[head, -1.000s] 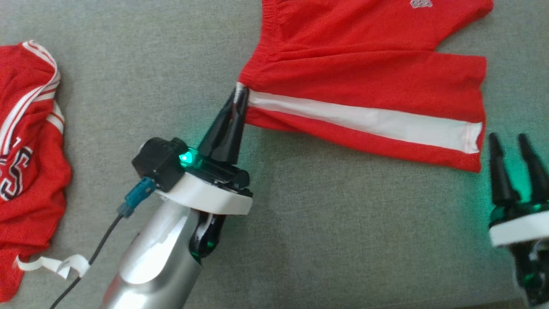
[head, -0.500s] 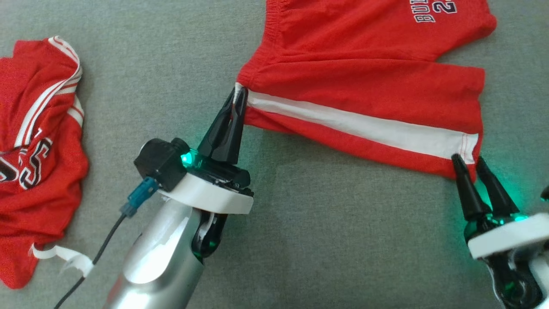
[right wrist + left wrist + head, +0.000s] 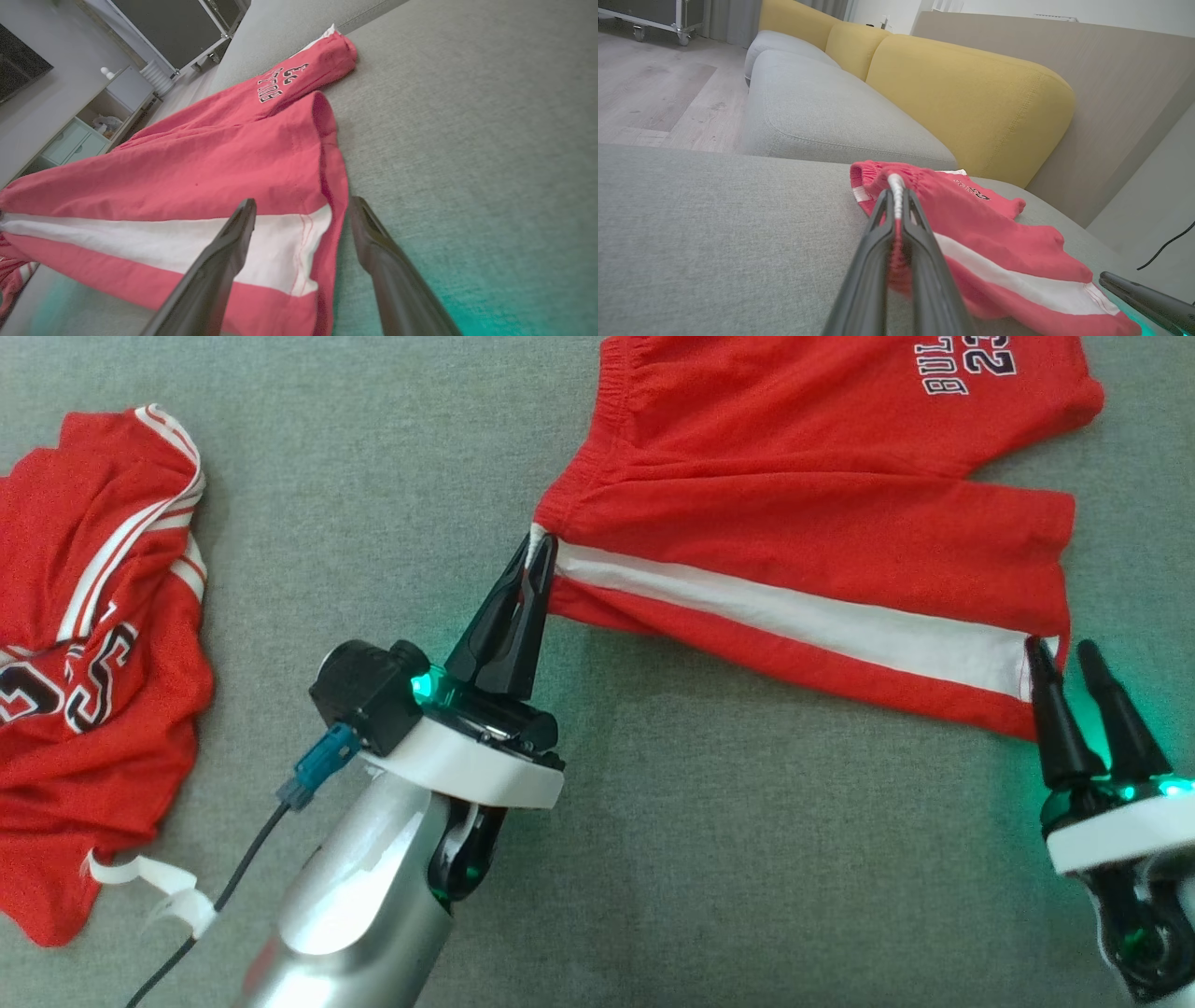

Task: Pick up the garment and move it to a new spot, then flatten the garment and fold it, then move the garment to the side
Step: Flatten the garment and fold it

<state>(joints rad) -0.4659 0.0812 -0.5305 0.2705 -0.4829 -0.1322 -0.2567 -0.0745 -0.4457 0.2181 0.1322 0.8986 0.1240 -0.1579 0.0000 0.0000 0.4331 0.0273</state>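
Grey cushion (image 3: 747, 859) holds red shorts (image 3: 803, 513); left wrist view adds yellow backrests (image 3: 966, 102).

Black left hand (image 3: 541, 546) joins white collar (image 3: 467, 773), silver forearm (image 3: 364, 915)

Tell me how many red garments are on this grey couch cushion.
2. The red shorts lie at the upper right of the head view, waistband corner pinched by the left gripper. A crumpled red jersey sits at far left, partly out of frame.
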